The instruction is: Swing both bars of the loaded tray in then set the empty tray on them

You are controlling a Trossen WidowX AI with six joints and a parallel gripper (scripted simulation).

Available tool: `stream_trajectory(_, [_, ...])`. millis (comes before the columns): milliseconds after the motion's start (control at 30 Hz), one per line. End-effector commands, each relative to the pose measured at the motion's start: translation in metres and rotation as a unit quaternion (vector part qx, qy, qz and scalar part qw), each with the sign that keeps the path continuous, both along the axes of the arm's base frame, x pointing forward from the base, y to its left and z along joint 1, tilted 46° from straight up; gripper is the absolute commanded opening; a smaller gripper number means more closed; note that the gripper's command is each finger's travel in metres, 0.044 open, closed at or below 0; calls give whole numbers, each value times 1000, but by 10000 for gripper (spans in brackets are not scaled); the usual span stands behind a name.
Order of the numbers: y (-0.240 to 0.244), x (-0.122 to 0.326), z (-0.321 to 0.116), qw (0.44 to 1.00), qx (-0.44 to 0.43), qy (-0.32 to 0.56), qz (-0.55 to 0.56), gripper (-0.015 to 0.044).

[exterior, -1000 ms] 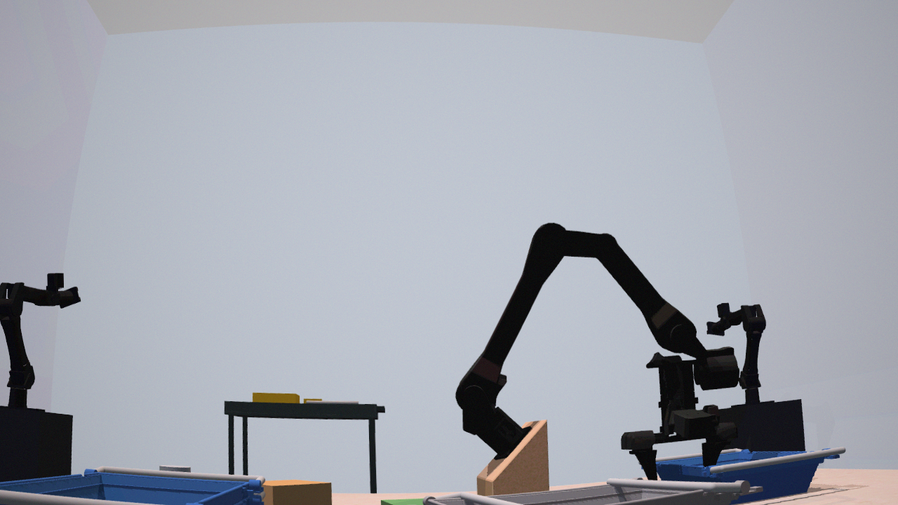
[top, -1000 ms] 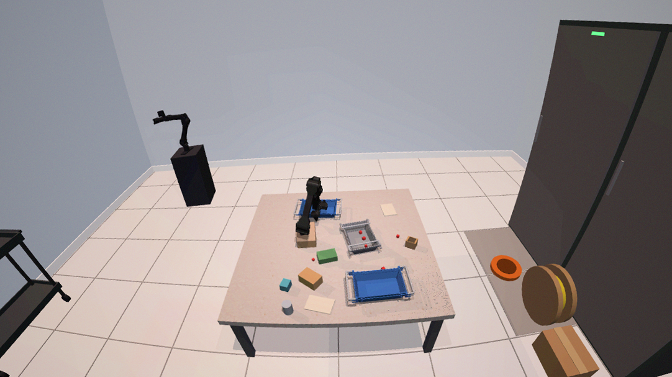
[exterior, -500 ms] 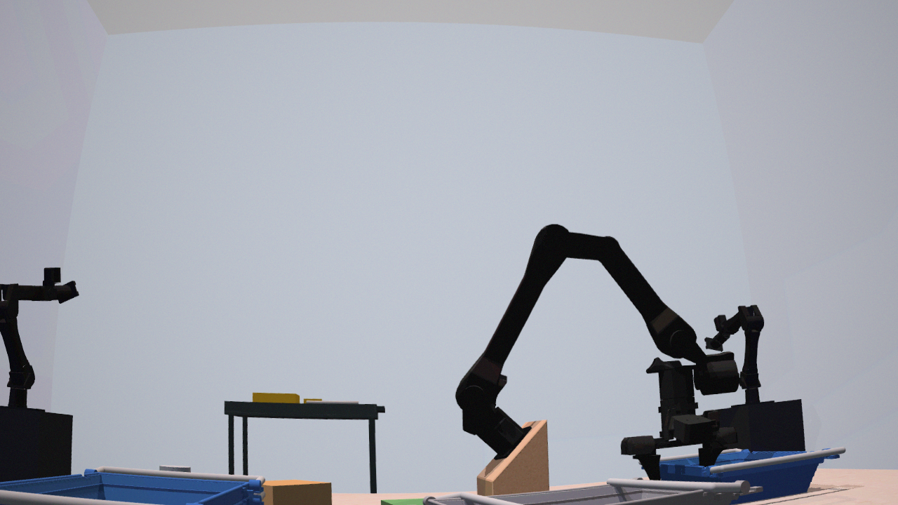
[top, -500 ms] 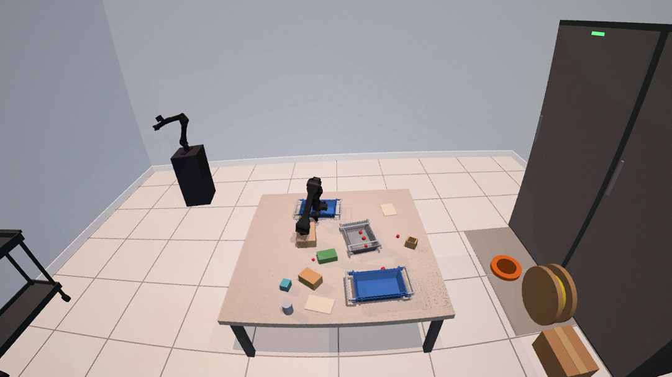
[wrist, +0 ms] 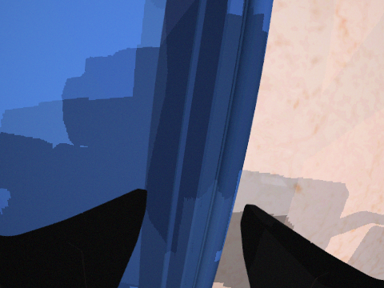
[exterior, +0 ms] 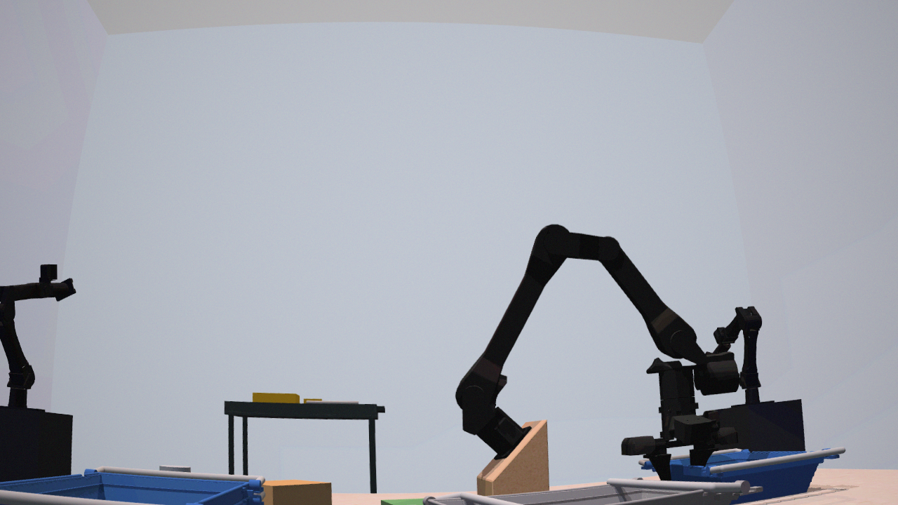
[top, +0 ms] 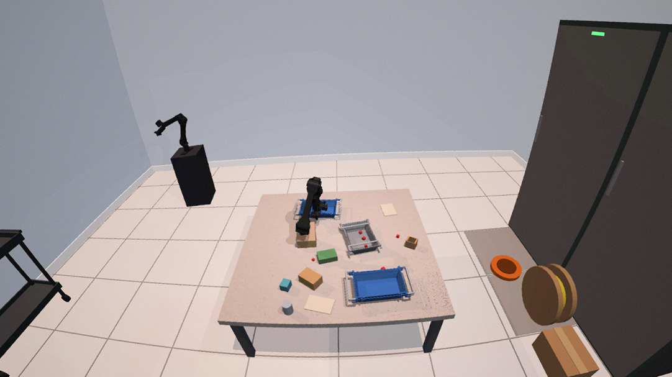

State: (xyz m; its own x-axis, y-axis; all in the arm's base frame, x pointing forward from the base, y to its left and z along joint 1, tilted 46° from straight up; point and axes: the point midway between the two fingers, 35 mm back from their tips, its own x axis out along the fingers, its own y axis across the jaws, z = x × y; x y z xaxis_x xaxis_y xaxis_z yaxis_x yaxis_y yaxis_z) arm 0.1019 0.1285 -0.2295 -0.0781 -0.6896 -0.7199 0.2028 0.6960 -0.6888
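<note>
My gripper (top: pixel 319 213) (exterior: pixel 680 470) (wrist: pixel 194 207) is open, part-way closed, and points down astride a long side wall of the far blue tray (top: pixel 332 209) (exterior: pixel 778 477) (wrist: pixel 100 40). One fingertip is inside the tray, the other outside over the table; a gap shows beside the wall. That tray looks empty, with bars out at its ends. A grey tray (top: pixel 352 238) (exterior: pixel 602 496) holds several red blocks (top: pixel 363 238). Its pale bars run near its ends; how far in they lie is hard to tell. Another empty blue tray (top: pixel 379 283) (exterior: pixel 156 492) stands at the front right, bars out.
The arm's wooden base (top: pixel 306 238) (exterior: pixel 524 468) stands behind the green block (top: pixel 327 255). An orange block (top: pixel 310 277), a teal cube (top: pixel 285 284) and a grey cylinder (top: pixel 287 307) are at the front left. A small brown box (top: pixel 411 242) is right of the grey tray.
</note>
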Motion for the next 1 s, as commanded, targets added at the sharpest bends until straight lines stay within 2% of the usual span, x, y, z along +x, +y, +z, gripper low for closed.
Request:
stream_trajectory(0, [-1,0,0,1000,-2,1,3,175])
stream_trajectory(733, [-1,0,0,1000,-2,1,3,28])
stream_trajectory(967, [22,4,20,1000,-2,1,3,0])
